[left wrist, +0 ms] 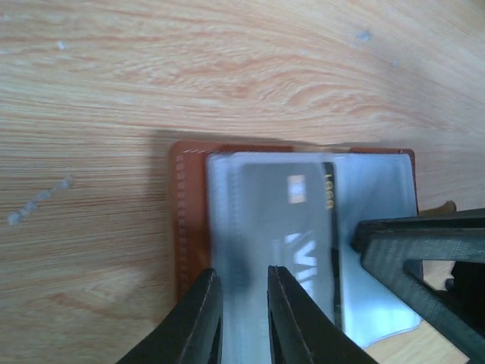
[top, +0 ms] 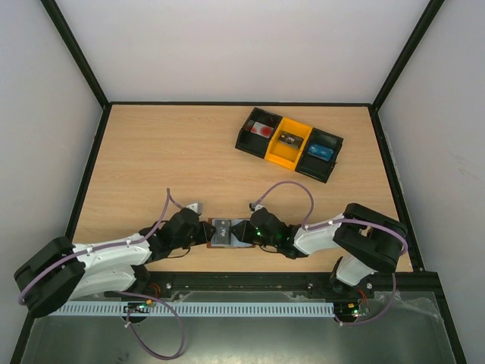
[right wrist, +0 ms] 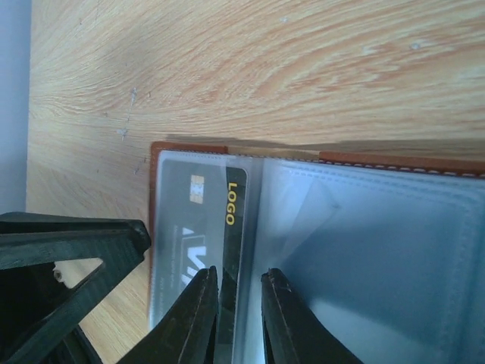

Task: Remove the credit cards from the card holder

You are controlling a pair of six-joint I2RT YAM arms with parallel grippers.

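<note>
The brown card holder (top: 214, 244) lies open and flat near the table's front edge, between my two grippers. Its brown rim (left wrist: 189, 227) frames clear plastic sleeves. One dark grey credit card (left wrist: 280, 220) with a gold chip and yellow "LOGO" lettering sits inside a sleeve, and it shows again as the credit card (right wrist: 189, 220) in the right wrist view. My left gripper (left wrist: 244, 284) hovers over that sleeve with its jaws a narrow gap apart. My right gripper (right wrist: 239, 277) faces it from the other side, jaws narrowly apart over the card's edge beside the holder's fold. Neither visibly pinches anything.
A black-and-yellow tray of bins (top: 288, 144) with small items stands at the back right. Black frame rails (top: 91, 167) and white walls bound the wooden table. In each wrist view the other arm's black gripper (left wrist: 424, 258) crowds the holder's side.
</note>
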